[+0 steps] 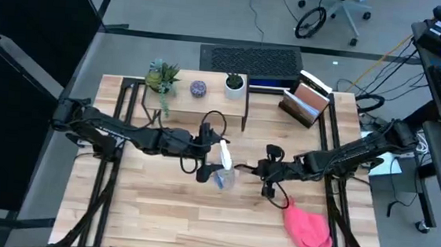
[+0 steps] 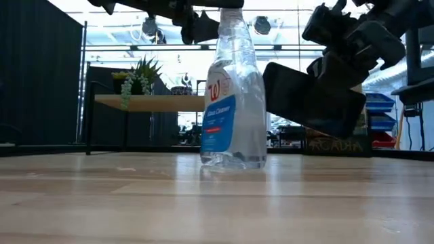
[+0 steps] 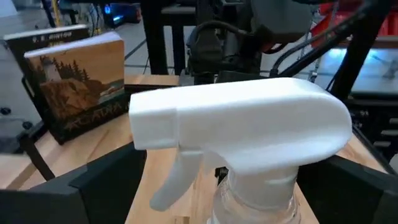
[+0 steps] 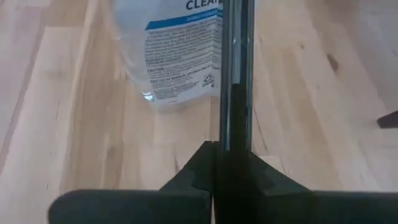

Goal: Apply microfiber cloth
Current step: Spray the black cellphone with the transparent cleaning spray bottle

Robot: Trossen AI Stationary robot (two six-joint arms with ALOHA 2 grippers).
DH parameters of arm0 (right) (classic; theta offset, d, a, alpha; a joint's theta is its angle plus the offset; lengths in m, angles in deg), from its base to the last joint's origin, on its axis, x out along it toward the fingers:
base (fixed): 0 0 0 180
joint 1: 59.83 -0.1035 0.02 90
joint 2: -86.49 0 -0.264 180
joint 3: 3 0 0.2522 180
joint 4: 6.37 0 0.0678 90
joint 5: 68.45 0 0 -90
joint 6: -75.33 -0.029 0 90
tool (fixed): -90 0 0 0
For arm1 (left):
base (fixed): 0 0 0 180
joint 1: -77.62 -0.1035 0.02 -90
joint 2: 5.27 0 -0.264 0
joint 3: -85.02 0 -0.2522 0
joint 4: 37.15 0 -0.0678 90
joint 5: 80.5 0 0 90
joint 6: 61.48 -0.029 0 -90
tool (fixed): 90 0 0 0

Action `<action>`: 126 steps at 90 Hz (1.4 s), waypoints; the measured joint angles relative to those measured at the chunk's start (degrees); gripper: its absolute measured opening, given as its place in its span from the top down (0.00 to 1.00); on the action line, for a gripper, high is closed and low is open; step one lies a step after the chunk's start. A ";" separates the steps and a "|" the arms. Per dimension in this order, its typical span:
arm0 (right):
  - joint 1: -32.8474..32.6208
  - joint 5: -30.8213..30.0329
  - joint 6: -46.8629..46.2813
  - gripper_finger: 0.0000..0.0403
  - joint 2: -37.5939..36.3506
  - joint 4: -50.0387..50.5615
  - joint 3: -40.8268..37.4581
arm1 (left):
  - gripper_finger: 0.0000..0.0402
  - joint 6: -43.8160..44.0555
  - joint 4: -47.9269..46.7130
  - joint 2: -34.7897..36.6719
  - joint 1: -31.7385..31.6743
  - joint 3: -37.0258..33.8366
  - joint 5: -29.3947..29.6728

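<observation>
**Cloth left aside while both arms crowd the bottle**

While the task names the microfiber cloth (image 1: 307,229), the high view shows it lying loose on the table (image 1: 158,213) near the front right corner, touched by neither arm. The right gripper (image 1: 268,173) sits just behind it, beside the spray bottle (image 1: 223,171), and the left gripper (image 1: 204,155) reaches the bottle's head from the other side. My worry here is simple: two arms this near one upright bottle could tip it with a small sideways move.

From table height, the spray bottle (image 2: 232,95) stands upright on the wood. A thin black slab, likely a smartphone (image 2: 312,98), hangs tilted in the air just beside it under the right arm. If that slab swings inward it could strike the bottle; if the grip slips, it drops onto bare wood.

The left wrist view shows the white trigger head (image 3: 242,137) between the left arm's dark fingers (image 3: 106,186). They stand spread on either side, and I cannot tell whether they touch it. A closing squeeze might fire spray.

The right wrist view shows the right fingers (image 4: 193,171) clenched on the slab (image 4: 235,68), seen edge-on, with the bottle's label (image 4: 180,56) beyond. Holding by an edge, I judge, gives little margin against twisting.
</observation>
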State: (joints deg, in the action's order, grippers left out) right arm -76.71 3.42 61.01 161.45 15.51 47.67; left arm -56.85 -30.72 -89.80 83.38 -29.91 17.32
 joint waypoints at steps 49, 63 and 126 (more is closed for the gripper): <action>-0.06 -0.04 -3.24 0.98 -0.04 2.75 0.00 | 0.07 8.76 -8.03 0.07 0.00 0.07 0.19; -0.91 -0.09 -5.45 0.98 0.41 3.63 0.00 | 0.07 8.81 -9.26 0.63 0.30 0.07 0.30; -4.94 0.67 -10.70 0.98 12.83 -10.71 0.09 | 0.07 6.46 -10.65 0.63 0.26 0.00 1.68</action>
State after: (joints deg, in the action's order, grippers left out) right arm -81.65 4.10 50.30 174.28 4.80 47.76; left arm -50.39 -41.37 -89.17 83.64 -29.91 19.00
